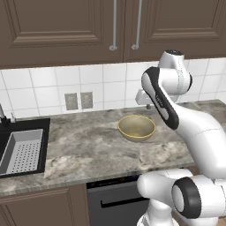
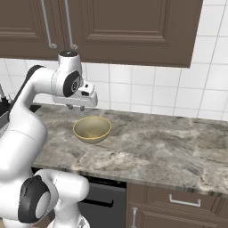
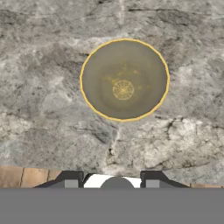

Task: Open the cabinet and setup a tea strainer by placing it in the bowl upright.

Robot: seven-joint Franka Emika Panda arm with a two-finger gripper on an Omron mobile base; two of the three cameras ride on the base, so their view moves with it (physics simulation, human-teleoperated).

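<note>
Bowl (image 1: 136, 127) upright on counter (image 1: 88, 145), mouth up, under gripper (image 2: 75, 107).

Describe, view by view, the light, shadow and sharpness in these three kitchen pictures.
Left base view: even, flat light; the bowl casts a faint shadow on the counter; closed cabinet doors are uniformly dark. Right base view: the same soft light, with a dim shadow beneath the gripper. Hand view: coarse, slightly blurred counter texture, with a pale sheen at the bowl's centre.
</note>
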